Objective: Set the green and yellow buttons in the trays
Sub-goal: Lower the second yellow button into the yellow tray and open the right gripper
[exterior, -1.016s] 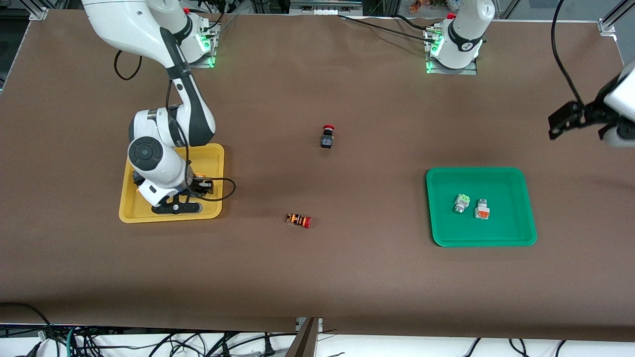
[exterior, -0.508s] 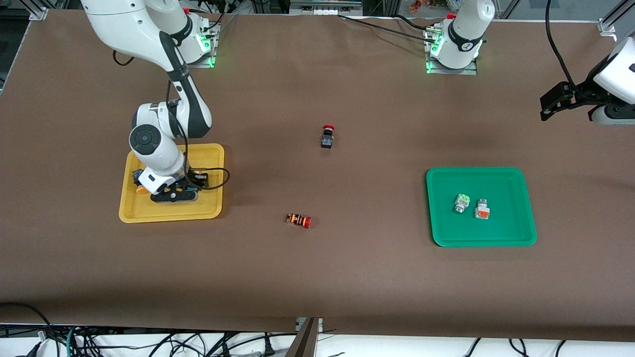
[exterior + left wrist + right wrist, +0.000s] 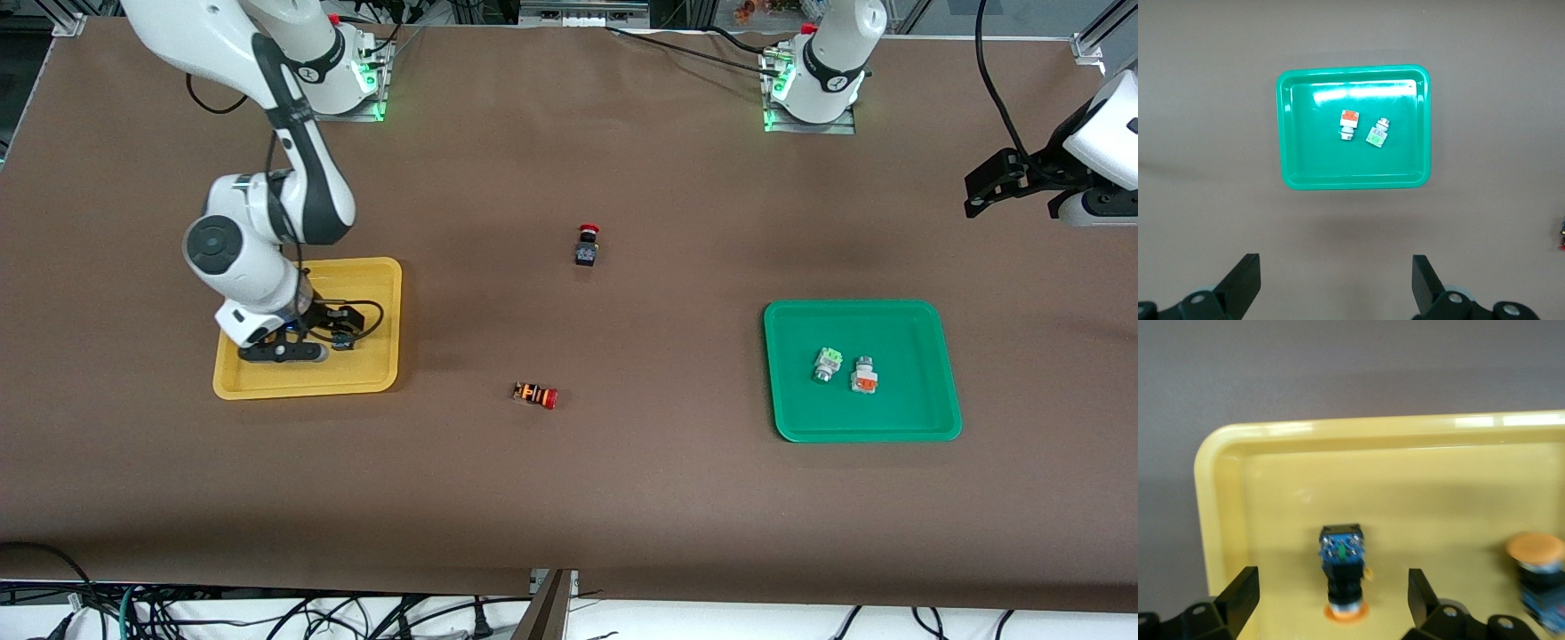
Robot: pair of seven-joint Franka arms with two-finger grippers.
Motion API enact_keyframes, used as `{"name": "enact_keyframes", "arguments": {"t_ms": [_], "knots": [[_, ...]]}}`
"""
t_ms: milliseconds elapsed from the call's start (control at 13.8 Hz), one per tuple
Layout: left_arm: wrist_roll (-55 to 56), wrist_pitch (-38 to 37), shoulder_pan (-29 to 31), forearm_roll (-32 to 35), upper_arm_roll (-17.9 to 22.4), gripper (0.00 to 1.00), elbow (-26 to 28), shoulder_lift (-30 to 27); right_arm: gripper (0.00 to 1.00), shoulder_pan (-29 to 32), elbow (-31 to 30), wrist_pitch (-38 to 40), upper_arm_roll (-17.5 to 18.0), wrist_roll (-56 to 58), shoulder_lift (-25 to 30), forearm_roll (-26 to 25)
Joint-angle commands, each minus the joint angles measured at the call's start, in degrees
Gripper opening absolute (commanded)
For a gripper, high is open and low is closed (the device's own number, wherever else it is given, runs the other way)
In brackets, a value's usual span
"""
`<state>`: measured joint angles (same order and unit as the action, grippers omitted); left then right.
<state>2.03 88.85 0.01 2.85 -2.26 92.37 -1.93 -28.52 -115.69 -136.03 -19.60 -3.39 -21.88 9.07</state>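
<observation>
Jaws of my right gripper [image 3: 1328, 603] stand spread and empty over the yellow tray [image 3: 373, 378], a yellow-capped button [image 3: 1341, 570] lying lengthwise between them; left gripper [image 3: 1335, 287] waits open.

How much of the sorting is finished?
It isn't finished: two silver-white buttons lie in the green tray, two yellow-capped buttons in the yellow tray. The right pincer, open and empty, hovers there; the left pincer waits open. Two buttons are left on the table.
</observation>
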Motion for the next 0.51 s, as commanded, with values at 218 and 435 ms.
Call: {"name": "enact_keyframes", "arguments": {"t_ms": [218,435], "knots": [[0.5,-0.3,0.3,-1.1,-0.2,1.00,0.0,-0.3,0.99,0.3,23.2,33.5,-7.2,2.6,2.5,1.3],[0.5,-0.3,0.3,-1.1,-0.3,1.00,0.0,-0.3,0.99,0.3,29.6,42.0,-8.3,3.0,2.5,1.1]]}}
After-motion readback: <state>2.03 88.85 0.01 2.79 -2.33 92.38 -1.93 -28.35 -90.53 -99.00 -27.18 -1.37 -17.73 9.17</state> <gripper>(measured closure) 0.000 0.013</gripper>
